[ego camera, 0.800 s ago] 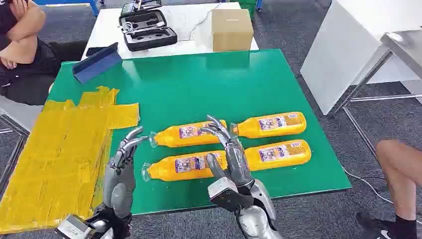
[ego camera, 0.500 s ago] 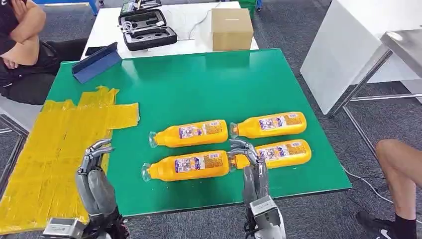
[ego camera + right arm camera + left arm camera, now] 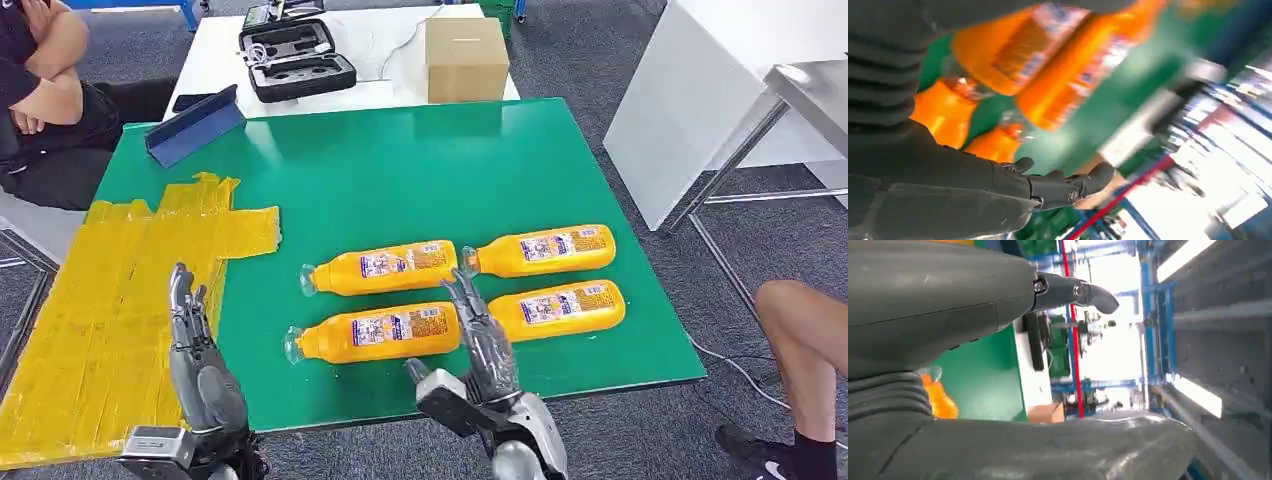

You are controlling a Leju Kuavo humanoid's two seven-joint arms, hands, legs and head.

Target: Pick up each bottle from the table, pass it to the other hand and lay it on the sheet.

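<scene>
Several orange bottles lie on their sides on the green table (image 3: 400,170): back left bottle (image 3: 385,267), back right bottle (image 3: 545,250), front left bottle (image 3: 375,333), front right bottle (image 3: 565,308). The yellow sheet (image 3: 110,290) covers the table's left side. My right hand (image 3: 480,350) hovers by the near edge, its straight fingers reaching over the gap between the two front bottles, holding nothing. My left hand (image 3: 200,365) is open with fingers stretched forward over the sheet's right edge. The right wrist view shows blurred bottles (image 3: 1013,45) beyond that empty hand (image 3: 973,185).
A blue holder (image 3: 195,125) lies at the table's far left corner. Behind stands a white table with a black case (image 3: 295,60) and a cardboard box (image 3: 465,58). A person (image 3: 40,90) sits at the far left; another person's leg (image 3: 800,340) is at the right.
Both hands have straightened their curled fingers. The right hand has moved in front of the front right bottle's neck and now points between the front bottles. The bottles lie as before.
</scene>
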